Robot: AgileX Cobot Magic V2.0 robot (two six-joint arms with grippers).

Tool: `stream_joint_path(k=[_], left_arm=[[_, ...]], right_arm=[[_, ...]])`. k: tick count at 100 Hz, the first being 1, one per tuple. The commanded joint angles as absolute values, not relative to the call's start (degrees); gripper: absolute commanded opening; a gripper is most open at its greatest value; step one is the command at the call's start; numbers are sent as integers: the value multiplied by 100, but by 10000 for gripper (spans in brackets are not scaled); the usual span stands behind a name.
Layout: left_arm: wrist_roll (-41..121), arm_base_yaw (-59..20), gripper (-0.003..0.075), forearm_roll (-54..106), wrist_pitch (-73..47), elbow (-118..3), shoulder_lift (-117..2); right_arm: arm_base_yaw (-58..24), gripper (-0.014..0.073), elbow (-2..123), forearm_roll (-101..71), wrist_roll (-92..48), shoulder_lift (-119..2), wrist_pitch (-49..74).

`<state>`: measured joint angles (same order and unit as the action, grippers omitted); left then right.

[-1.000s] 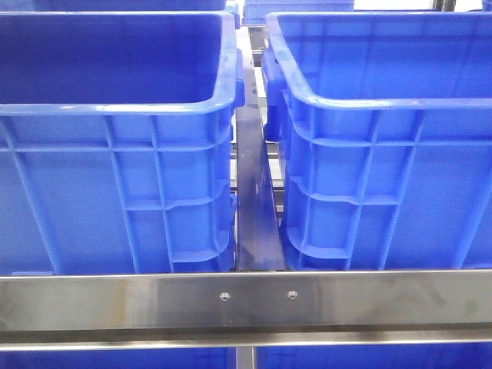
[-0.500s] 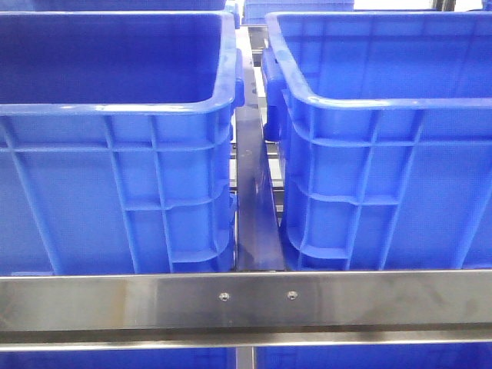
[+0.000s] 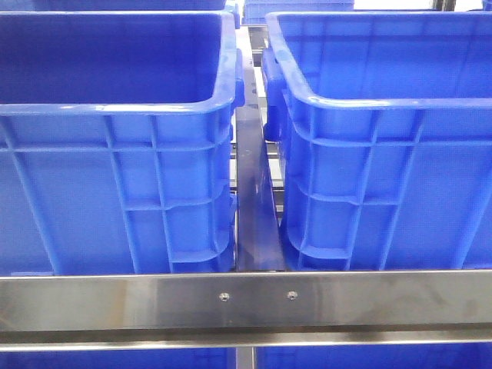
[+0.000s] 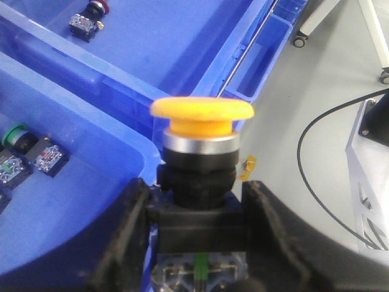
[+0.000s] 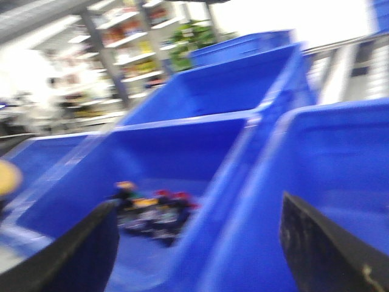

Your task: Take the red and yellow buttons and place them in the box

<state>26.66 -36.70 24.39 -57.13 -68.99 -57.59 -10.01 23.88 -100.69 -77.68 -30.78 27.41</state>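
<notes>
A yellow button (image 4: 202, 111) with a mushroom cap, silver ring and black body stands upright between my left gripper's fingers. The left gripper (image 4: 197, 213) is shut on its black body, held above the rim of a blue crate (image 4: 91, 109). A red button (image 4: 95, 8) lies in the crate beyond. My right gripper (image 5: 194, 243) is open and holds nothing; it hangs over blue crates, and the view is blurred. A blurred pile of red and yellow buttons (image 5: 155, 210) lies in one crate (image 5: 200, 146). Neither gripper shows in the front view. I cannot tell which crate is the box.
The front view shows two tall blue crates, left (image 3: 115, 177) and right (image 3: 384, 169), behind a steel rail (image 3: 246, 300) with a narrow gap between them. A green button (image 4: 15, 137) and loose contact blocks (image 4: 48, 159) lie in the near crate. Grey floor with a black cable (image 4: 316, 164) lies beside it.
</notes>
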Motion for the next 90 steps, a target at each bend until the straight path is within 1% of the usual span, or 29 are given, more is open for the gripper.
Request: stream_joint_path(k=[1, 9, 21, 30, 49, 70, 90], left_arm=[[2668, -3719, -19, 2666, -5320, -7054, -5707], [2668, -3719, -19, 2666, -5320, -7054, -5707], [2668, -3719, -19, 2666, -5320, -7054, -5707], [2668, -3719, -19, 2666, -5320, -7054, -5707], [2668, -3719, -19, 2666, -5320, -7054, -5707], [2668, -3719, -19, 2666, -5320, -7054, -5707], [2668, -3719, -19, 2666, -5320, -7054, -5707]], right_arm=[[-1011, 581, 2668, -10584, -7531, -3497, 3772], [-1011, 581, 2798, -10578, -7125, -4026, 4663], [-1011, 581, 3084, -10578, -6885, -4825, 5878], [-1081, 581, 3322, -10584, -6756, -5374, 6404], [-1588, 581, 3962, -10584, -6553, -6122, 6545], [-2243, 581, 4609, -10584, -6368, -6527, 6206], [-2647, 581, 5024, -10584, -6305, -6842, 5995]])
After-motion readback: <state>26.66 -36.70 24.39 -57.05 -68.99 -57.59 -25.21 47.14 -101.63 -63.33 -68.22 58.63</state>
